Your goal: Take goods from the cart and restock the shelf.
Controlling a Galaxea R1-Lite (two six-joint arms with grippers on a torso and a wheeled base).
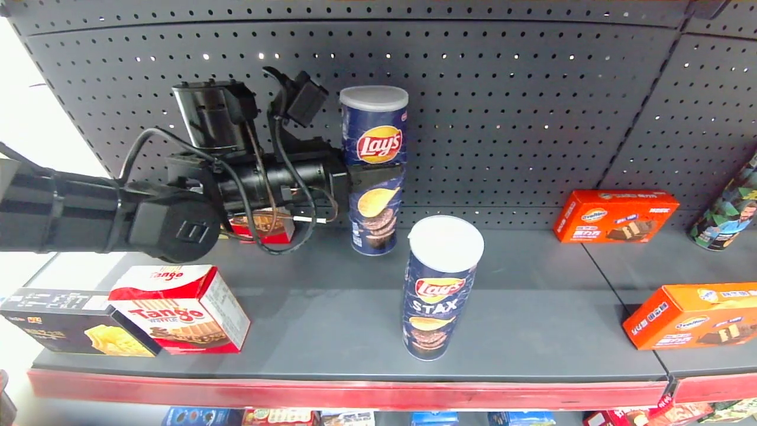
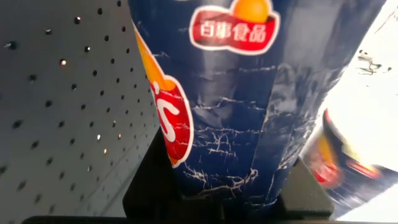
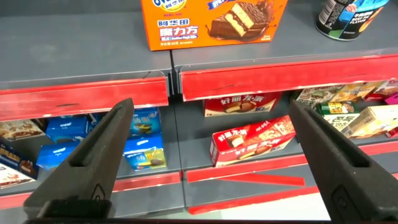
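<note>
Left gripper: clamps upright blue chips can at mid-height, near back of shelf. Right gripper: stands wide open, holds nothing.

The dark grey metal shelf with a red front strip carries an upright navy cardboard crisp tube with white lid at centre. A second navy tube shows above it, but its footing is unclear. Lower left, a red-and-white wafer box touches a black carton. At the right edge sits an orange cake box, with another orange box behind it.
</note>
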